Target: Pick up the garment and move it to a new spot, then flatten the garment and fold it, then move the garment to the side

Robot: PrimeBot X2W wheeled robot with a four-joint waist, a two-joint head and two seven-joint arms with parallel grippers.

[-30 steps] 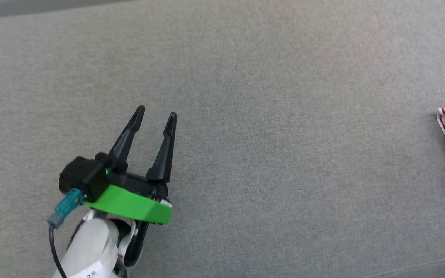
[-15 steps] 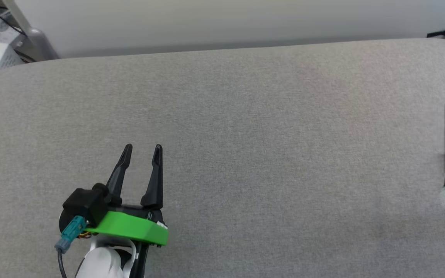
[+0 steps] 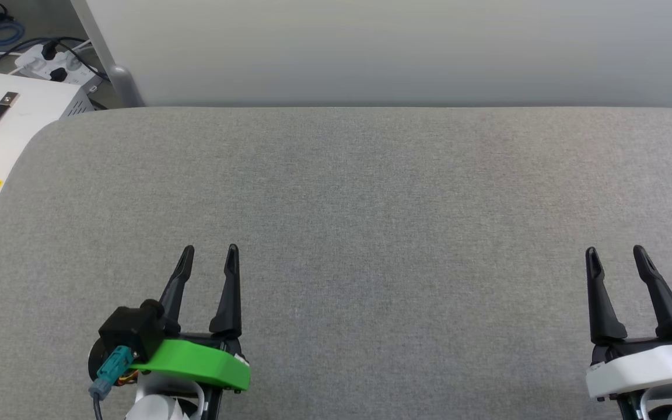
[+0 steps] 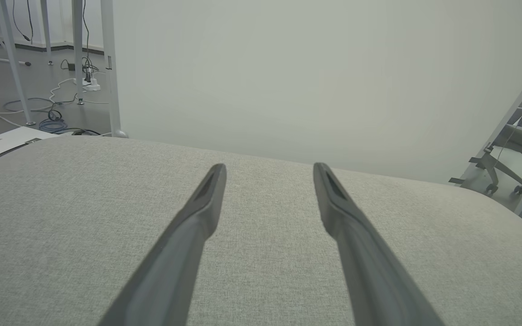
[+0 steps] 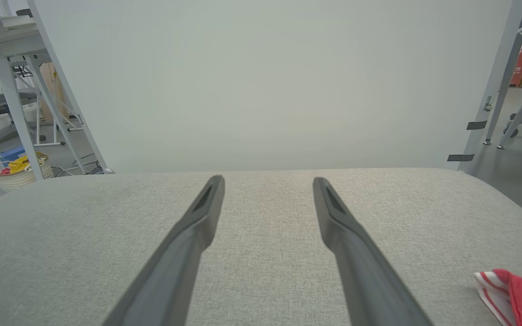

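Both tools were released and empty above the near side of the grey counter [image 3: 371, 192], the left tool [image 3: 209, 249] at the near left and the right tool [image 3: 615, 251] at the near right. The garment [image 5: 512, 290] lay bunched on the counter just right of the right tool. Since it sat at the very margin of the head view, a reach might have misjudged it, pinching only an outer layer and dragging the bundle off the right side.

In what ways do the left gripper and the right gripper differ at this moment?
The left gripper has a green base; the right gripper has a white one. The garment lies close beside the right gripper, far from the left gripper. Both stand open and empty over the grey padded surface.
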